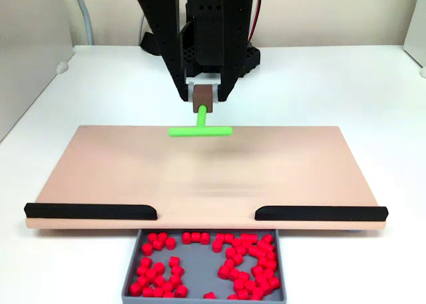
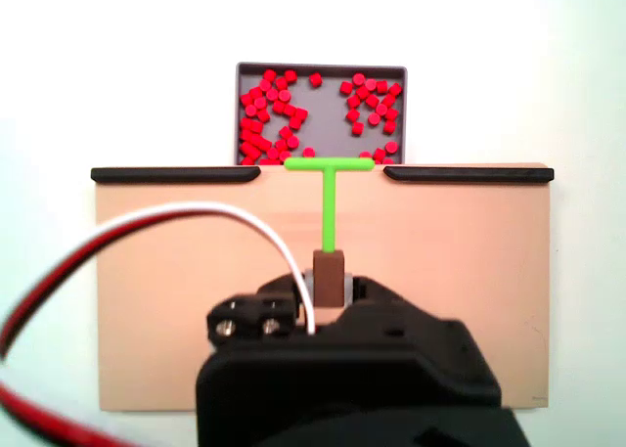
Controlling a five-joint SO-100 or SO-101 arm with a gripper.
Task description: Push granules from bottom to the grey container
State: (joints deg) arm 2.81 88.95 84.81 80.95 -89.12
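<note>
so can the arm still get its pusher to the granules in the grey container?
Probably not usefully. The granules lie inside the grey container, below the tan board edge and behind its wall. The green pusher in the tool is raised; the gap between the black strips is free.

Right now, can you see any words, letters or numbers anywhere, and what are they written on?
None: no words, letters, numbers or signs can be read in either fixed view.
The tan board has a tiny, unreadable mark near one corner; the grey tray, the red pellets, the green pusher and the black arm all look plain and unmarked.
</note>
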